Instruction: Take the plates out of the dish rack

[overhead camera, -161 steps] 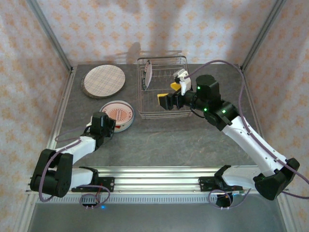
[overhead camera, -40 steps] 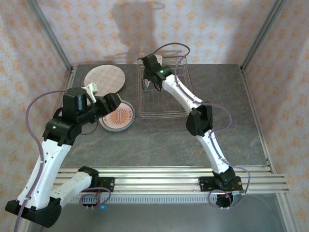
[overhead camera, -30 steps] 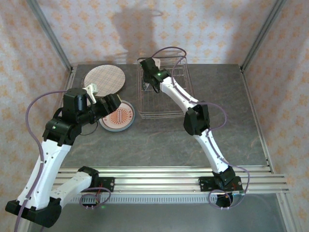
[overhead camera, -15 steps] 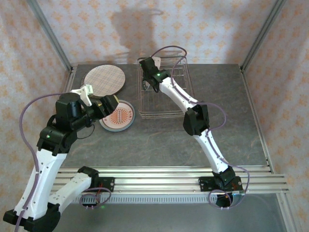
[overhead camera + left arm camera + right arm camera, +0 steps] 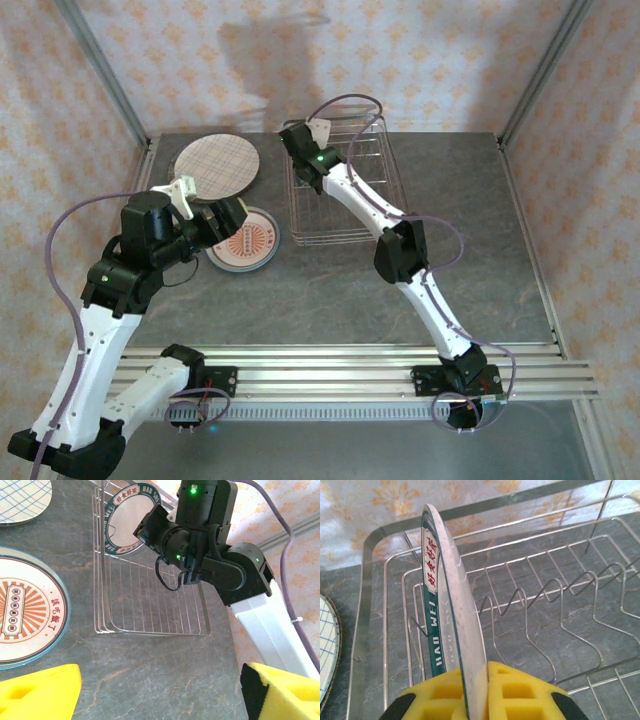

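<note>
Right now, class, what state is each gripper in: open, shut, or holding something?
Left gripper: open, holding nothing.
Right gripper: shut on the green-rimmed plate, which stands upright in the dish rack.

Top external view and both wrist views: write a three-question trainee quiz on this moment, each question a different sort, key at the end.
1. True or false: the right gripper is shut on the green-rimmed white round plate, which stands upright in the silvery wire dish rack.
2. Pick one: the round plate with an orange sunburst print lies A) inside the rack; B) flat on the grey stone-look table, left of the rack; C) stacked on a plaid plate.
3. Fill in: the left gripper has its jaws ____.

Key: 1 true; 2 B; 3 open.
</note>
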Robot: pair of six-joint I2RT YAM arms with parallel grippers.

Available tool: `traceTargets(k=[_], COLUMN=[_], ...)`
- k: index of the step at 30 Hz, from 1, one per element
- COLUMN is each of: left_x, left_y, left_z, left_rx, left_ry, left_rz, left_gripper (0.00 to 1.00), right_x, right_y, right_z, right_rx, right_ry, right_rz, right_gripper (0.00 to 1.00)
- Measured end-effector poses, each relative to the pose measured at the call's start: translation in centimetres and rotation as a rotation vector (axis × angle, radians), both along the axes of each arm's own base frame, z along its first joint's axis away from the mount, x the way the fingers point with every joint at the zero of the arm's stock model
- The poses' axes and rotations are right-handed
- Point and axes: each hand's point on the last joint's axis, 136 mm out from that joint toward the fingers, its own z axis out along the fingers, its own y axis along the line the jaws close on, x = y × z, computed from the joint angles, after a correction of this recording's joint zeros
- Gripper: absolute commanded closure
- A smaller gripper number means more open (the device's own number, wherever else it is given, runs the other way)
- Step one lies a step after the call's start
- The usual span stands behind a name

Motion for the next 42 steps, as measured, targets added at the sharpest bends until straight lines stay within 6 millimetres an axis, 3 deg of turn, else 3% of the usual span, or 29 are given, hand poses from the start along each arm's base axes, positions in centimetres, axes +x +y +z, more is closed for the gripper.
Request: traceTargets(k=[6,13,18,22,32,37,42], left_x=[0.2,0.3,0.7,0.9,2.1,3.3,4.8], left_y=[0.0,-0.1,-0.2,-0.2,-0.5,-0.9,-1.7], left_z=[-0.2,-0.4,0.0,0.0,0.8,1.4,1.5], left_rx=[0.0,-0.002,-0.015,-0.026,-0.081,-0.147,-0.222], left_ry=[0.007,0.006,-0.006,-0.004,-0.02,-0.023,-0.001], left_rz=[0.001,0.002,0.006,0.012,0.034,0.054,0.059], left_gripper=[0.17,0.17,0.16,0.16,0.13,0.14,0.14], right_x=[-0.7,-1.7,-2.5,-3.3,-6.5,-8.1,-9.5], right_y=[0.2,0.2,-0.2,-1.1,-4.7,-6.3,-7.6], right_z=[2.5,3.4,5.2,8.2,18.0,20.8,22.4], right_rx=[-0.03,-0.074,-0.084,-0.07,-0.001,0.012,0.007], right_ry=[-0.089,-0.129,-0.149,-0.181,-0.283,-0.298,-0.29], right_rz=[-0.073,-0.118,-0.14,-0.158,-0.204,-0.208,-0.204], right_gripper=[1.0,1.0,1.0,1.0,1.0,1.0,1.0])
